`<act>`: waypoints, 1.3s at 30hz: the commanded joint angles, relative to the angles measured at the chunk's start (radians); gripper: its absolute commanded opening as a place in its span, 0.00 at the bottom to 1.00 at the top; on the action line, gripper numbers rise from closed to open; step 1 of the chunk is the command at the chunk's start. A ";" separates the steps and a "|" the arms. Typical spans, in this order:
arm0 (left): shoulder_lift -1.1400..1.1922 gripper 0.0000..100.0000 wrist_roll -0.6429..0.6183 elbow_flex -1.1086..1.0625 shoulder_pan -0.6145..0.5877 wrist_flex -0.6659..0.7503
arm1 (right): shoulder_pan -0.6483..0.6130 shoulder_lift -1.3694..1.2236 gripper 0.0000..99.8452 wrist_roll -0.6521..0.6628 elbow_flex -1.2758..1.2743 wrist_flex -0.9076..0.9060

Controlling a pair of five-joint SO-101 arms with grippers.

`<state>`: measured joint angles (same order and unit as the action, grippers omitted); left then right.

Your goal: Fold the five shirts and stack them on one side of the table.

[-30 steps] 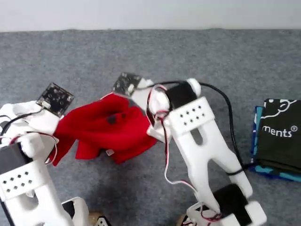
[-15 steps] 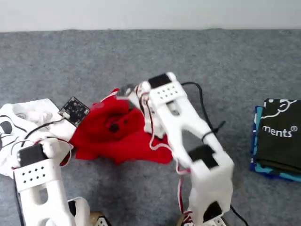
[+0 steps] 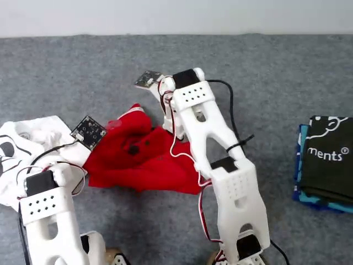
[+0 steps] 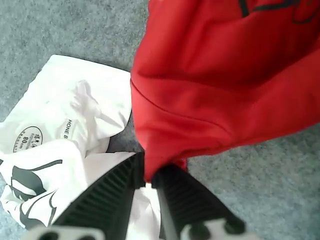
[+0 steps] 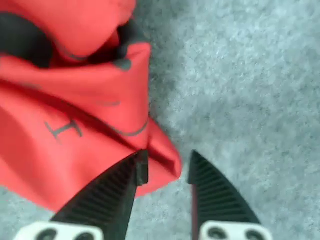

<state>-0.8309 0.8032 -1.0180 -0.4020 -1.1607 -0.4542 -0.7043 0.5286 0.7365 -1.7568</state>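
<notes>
I stretched my right arm forward over the crumpled red fabric shirt [image 3: 138,160].
The right gripper [image 5: 168,160] is half open at a corner and holds nothing; the left gripper [image 4: 148,167] pinches the hem. I must regrasp.

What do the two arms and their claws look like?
The left arm and right arm are white plastic with grids of small holes, black motors and red, white and black cables. The left claw and right claw have black ribbed jaws.
</notes>
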 commanded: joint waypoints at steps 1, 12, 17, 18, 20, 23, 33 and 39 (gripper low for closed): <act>-0.018 0.02 -0.002 0.005 -0.029 0.020 | -0.018 0.180 0.10 -0.008 -0.143 -0.044; -0.018 0.02 -0.002 -0.073 -0.087 0.080 | -0.163 0.529 0.01 -0.011 -0.592 -0.036; -0.018 0.02 -0.002 -0.071 -0.084 0.080 | -0.188 0.400 0.01 -0.005 -0.615 0.041; -0.020 0.02 -0.002 -0.071 -0.084 0.080 | -0.180 0.358 0.01 -0.002 -0.615 0.074; -0.020 0.02 -0.002 -0.070 -0.084 0.077 | -0.136 0.268 0.01 0.017 -0.583 0.147; -0.026 0.02 -0.002 -0.070 -0.086 0.077 | -0.071 0.128 0.01 0.020 -0.440 0.202; -0.028 0.02 -0.002 -0.068 -0.084 0.077 | -0.024 -0.309 0.01 0.021 0.359 0.041; -0.028 0.02 -0.002 -0.068 -0.084 0.078 | -0.027 -0.472 0.01 0.018 0.677 -0.044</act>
<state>-0.8339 0.8032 -1.0948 -0.4849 -1.0994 -0.4895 -1.1692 0.5424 1.2551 -1.7568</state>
